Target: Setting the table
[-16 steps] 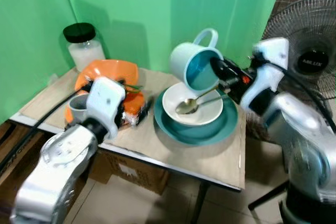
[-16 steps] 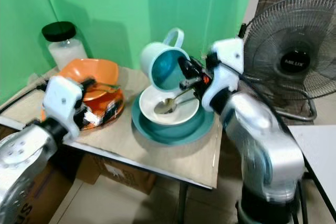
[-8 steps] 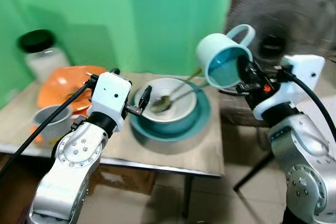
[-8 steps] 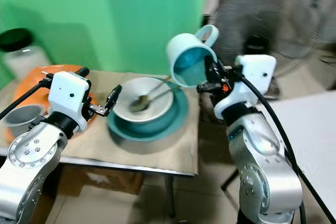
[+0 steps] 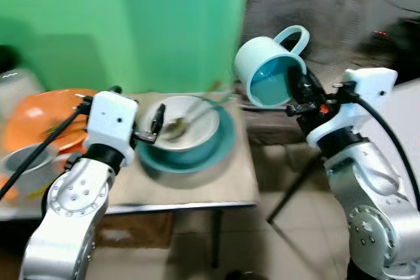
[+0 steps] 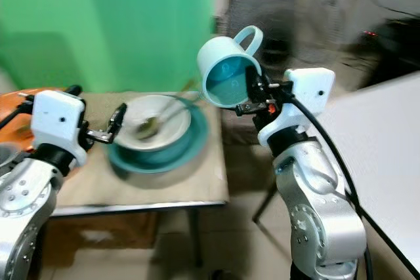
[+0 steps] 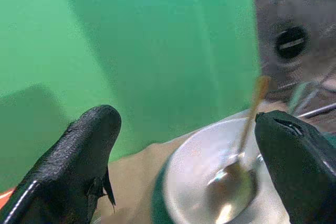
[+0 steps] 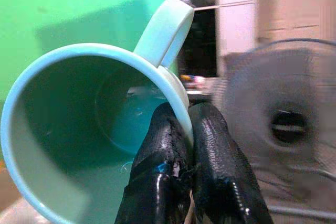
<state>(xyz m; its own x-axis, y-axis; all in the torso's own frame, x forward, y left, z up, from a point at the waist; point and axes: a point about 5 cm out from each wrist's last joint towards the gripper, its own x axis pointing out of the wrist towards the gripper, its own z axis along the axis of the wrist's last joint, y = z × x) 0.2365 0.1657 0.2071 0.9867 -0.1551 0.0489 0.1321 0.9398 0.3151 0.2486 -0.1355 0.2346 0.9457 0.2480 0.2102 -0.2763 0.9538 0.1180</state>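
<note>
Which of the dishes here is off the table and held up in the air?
The light blue mug, tipped on its side: the right gripper pinches its rim. The white bowl sits on the teal plate.

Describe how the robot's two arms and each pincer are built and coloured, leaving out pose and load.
Both arms are silver, made of rounded jointed segments with bolted circular joints. Each wrist carries a boxy white housing, and a black cable runs along each arm. The left pincer and right pincer each have two long black fingers with a textured, rubbery surface. A small red-orange mark shows by the right wrist.
</note>
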